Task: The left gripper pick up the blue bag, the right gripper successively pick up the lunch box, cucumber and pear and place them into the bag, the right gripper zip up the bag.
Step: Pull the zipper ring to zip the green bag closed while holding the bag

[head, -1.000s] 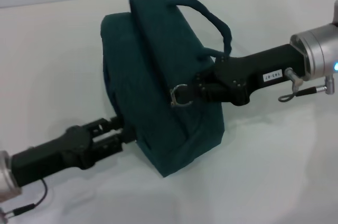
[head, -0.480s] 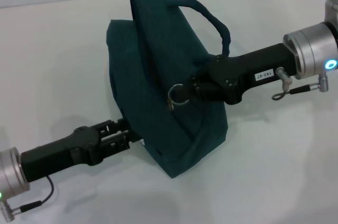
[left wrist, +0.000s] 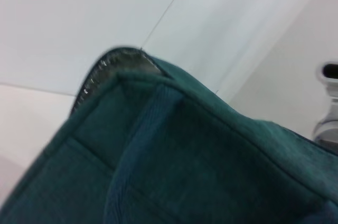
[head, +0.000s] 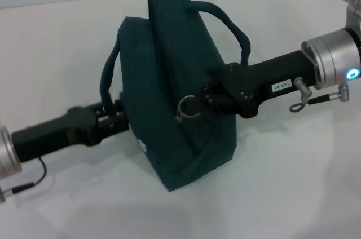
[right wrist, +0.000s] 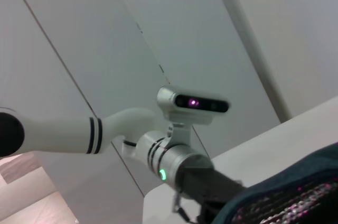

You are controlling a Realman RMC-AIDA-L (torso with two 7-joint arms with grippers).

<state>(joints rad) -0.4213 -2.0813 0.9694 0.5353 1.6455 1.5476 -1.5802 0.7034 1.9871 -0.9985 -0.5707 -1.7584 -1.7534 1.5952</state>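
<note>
Zipper teeth (left wrist: pixel 97 73) on the blue bag (left wrist: pixel 200 166) show wrist-side only.

Both sets of fingertips are hidden — the left gripper (head: pixel 115 119) behind the blue bag (head: pixel 169 103), the right gripper (head: pixel 204 100) against its fabric — bag contents unseen.

the blue bag (left wrist: pixel 200 166) fills the lower part of the picture from about seven o'clock round to four o'clock, its dark teal fabric very close to the camera. a padded strap (left wrist: pixel 140 150) of the same cloth runs from its upper edge down toward six o'clock. a short stretch of zipper teeth (left wrist: pixel 103 71) shows along the bag's top edge near ten o'clock. a pale wall (left wrist: pixel 79 18) with a thin dark seam lies behind, and a silver robot part (left wrist: pixel 328 102) sits at three o'clock
</note>
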